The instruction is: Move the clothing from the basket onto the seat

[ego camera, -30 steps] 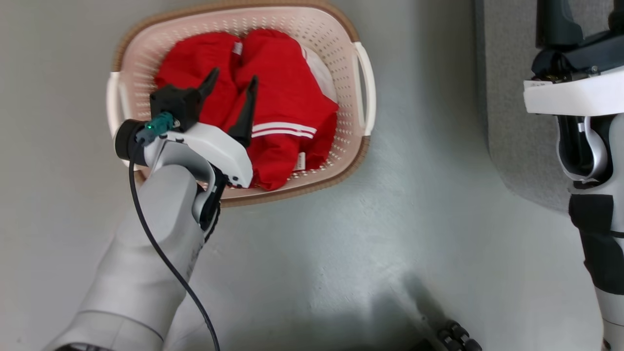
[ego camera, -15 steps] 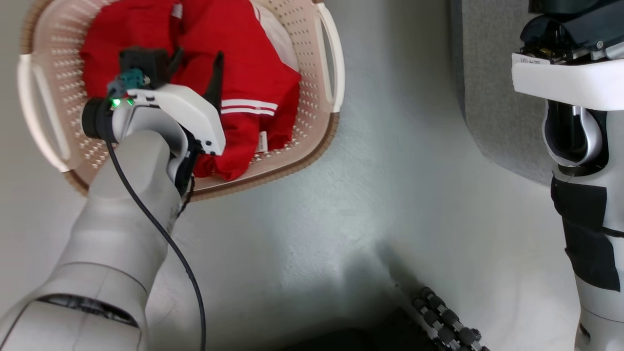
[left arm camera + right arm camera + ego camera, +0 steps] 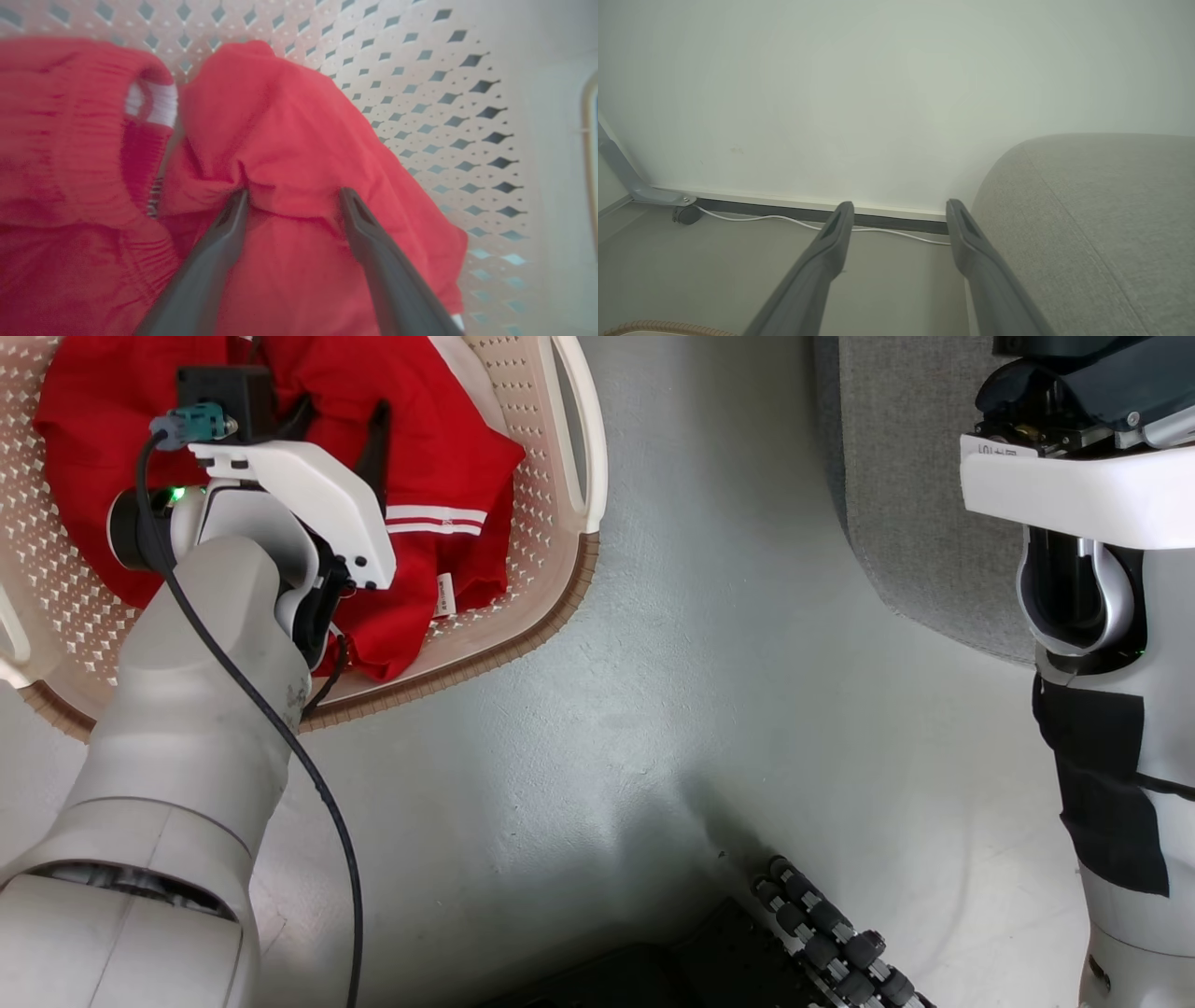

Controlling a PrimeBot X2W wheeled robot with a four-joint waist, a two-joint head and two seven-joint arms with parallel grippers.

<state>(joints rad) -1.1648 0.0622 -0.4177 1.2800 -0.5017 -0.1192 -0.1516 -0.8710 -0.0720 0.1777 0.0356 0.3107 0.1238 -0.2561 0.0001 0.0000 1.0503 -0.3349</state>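
The clothing point(image 3: 439, 457) is a heap of bright red garments with white stripe trim, lying in the cream perforated basket point(image 3: 523, 635) at the upper left of the head view. My left gripper point(image 3: 341, 418) reaches down into the heap and is open. In the left wrist view its two dark fingertips point(image 3: 243, 198) press into the red cloth point(image 3: 289, 130), with a raised fold between them and the basket wall point(image 3: 420, 93) behind. My right gripper point(image 3: 899, 207) is open and holds nothing. It hangs in the air beside the grey sofa point(image 3: 1101, 224), whose rounded edge point(image 3: 896, 476) lies at the upper right.
Pale floor point(image 3: 700, 691) separates basket and sofa. My base's black rollers point(image 3: 822, 933) show at the bottom. In the right wrist view a white cable point(image 3: 784, 219) runs along the wall's skirting, and a grey leg with a caster point(image 3: 686, 212) stands at the left.
The head camera has shifted, so basket and sofa sit further left in the picture. My left gripper has gone down from above the heap until its fingertips sink into the red cloth.
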